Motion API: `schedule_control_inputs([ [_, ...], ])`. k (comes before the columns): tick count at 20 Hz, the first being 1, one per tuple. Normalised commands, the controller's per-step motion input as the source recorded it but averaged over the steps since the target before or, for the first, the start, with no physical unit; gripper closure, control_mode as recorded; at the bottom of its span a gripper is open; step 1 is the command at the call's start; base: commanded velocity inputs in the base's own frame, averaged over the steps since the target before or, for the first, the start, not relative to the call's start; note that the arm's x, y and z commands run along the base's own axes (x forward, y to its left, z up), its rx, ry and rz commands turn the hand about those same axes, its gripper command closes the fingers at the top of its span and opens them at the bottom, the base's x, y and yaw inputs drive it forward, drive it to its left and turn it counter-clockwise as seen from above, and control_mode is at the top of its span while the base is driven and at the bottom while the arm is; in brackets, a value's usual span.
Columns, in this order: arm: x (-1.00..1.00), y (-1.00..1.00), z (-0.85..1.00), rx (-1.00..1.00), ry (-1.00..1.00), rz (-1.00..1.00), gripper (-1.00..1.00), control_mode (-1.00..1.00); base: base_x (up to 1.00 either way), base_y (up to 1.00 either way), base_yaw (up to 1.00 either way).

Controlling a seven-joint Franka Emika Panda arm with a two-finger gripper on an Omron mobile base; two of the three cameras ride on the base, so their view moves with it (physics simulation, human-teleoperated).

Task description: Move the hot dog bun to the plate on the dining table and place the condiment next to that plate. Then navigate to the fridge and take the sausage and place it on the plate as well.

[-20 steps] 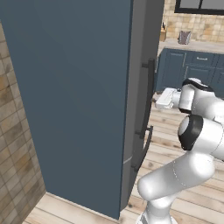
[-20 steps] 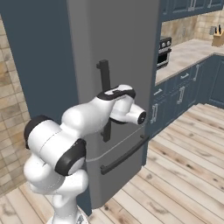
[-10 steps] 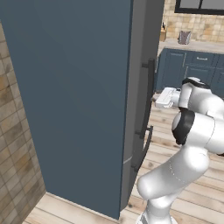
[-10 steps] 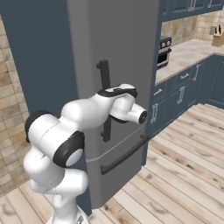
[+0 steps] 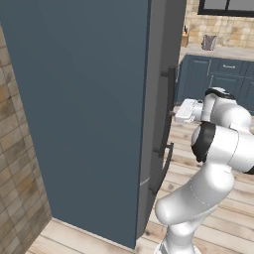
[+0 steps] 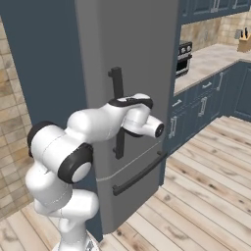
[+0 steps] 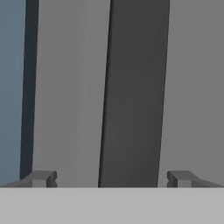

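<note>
Fridge (image 6: 132,59): you see it closed, filling the centre of the right base view. Tool (image 7: 109,179): spread wide, empty, straddling the dark bar handle (image 7: 131,92); the arm has swung closer to the door than before. Room: wood-plank floor (image 6: 206,196), blue cabinets (image 6: 196,105) at right.

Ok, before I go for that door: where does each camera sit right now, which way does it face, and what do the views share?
Left base view: behind the arm on its left, facing forward along the fridge side; the white arm rises at lower right, reaching toward the vertical handle.
Right base view: behind on the right, facing the fridge front and lower drawer; the arm rises at lower left.
Hand view: on the hand, looking straight at the handle, which stands between the open gripper fingertips.
Shared: all three show the fridge and that handle; both base views show the arm.
</note>
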Motion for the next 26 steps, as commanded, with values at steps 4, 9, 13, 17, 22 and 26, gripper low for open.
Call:
schedule_control_inputs([
  [4,0.09,0.17,0.0,0.0,0.0,0.03,-1.0,-1.0,0.0,0.0,0.0],
  [9,0.12,0.24,-0.01,0.0,0.0,0.01,-1.0,-1.0,0.0,0.0,0.0],
  [13,0.11,0.31,-0.02,0.0,0.0,0.0,-1.0,-1.0,0.0,0.0,0.0],
  [17,0.12,0.33,-0.06,0.0,0.0,0.0,-1.0,-1.0,0.0,0.0,0.0],
  [22,0.04,0.03,0.0,0.0,0.0,-0.02,-1.0,-1.0,0.0,0.0,0.0],
  [26,0.16,0.0,0.0,0.0,0.0,-0.08,-1.0,-1.0,0.0,0.0,0.0],
])
